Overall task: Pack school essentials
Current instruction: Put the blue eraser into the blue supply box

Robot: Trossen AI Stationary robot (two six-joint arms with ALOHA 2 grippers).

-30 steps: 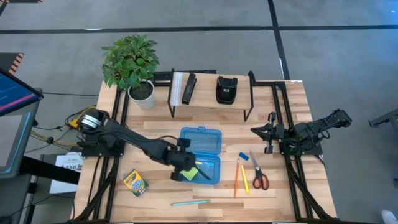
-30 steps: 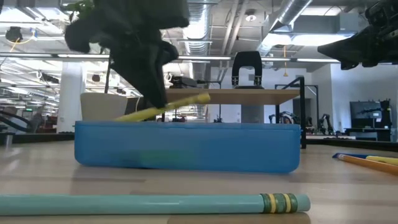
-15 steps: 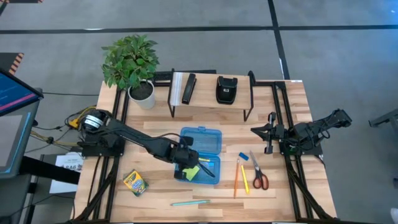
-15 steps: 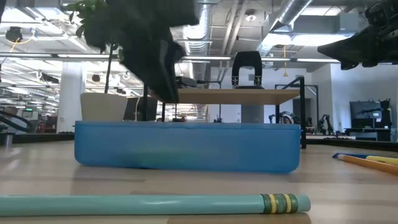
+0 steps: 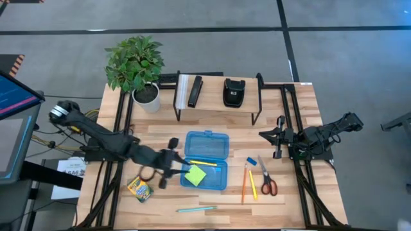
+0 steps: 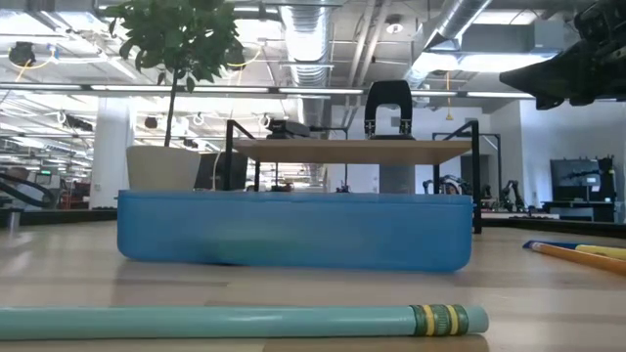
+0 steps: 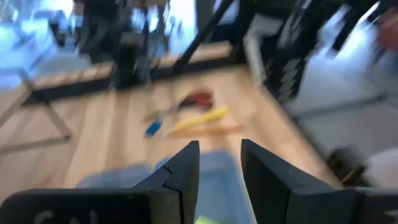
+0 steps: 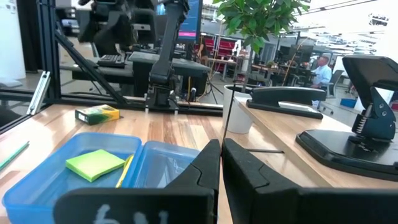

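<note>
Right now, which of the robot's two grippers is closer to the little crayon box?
The left. The left gripper hovers just beside the crayon box, near the blue box. The right gripper waits far across the table, beyond the scissors.

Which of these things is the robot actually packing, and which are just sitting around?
Packing: sticky pad and a pencil in the blue box; crayons, teal pen, pencils, eraser, scissors.
Lying about: plant, shelf, stapler, hole punch.

The blue box (image 5: 205, 160) at frame centre was left uncovered from above. Its upper side was hemmed by the shelf rack (image 5: 218, 96), its left by the left gripper (image 5: 166, 173).
</note>
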